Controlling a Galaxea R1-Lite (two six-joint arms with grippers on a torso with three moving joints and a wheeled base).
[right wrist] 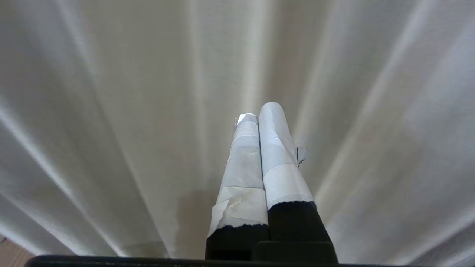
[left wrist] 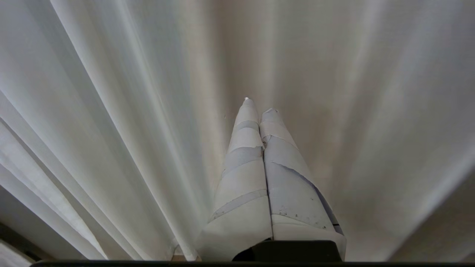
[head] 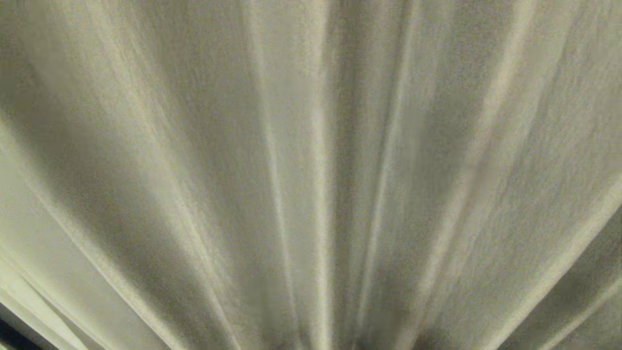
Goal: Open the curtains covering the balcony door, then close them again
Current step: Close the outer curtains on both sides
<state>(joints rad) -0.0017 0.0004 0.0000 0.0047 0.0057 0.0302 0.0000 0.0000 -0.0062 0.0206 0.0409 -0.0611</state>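
Curtains hang drawn just ahead of my left pincer and right pincer — both closed, empty — whether they've been opened yet I can't judge

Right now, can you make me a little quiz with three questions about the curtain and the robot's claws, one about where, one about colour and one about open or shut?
1. What fills the head camera's picture?
A. A glass door
B. The curtain
C. A table

2. What colour is the wrapping on the left claw's fingers?
A. Red
B. Green
C. White

3. How are the right claw's fingers?
A. Pressed together, holding nothing
B. Spread wide apart
C. Pinching a fold of cloth

Answers:
1. B: the curtain and its pleats cover the whole view, with neither claw in it.
2. C: the left claw has pale white tape wound around both fingers.
3. A: the right claw shows its two fingers side by side with no gap, and no cloth between them.
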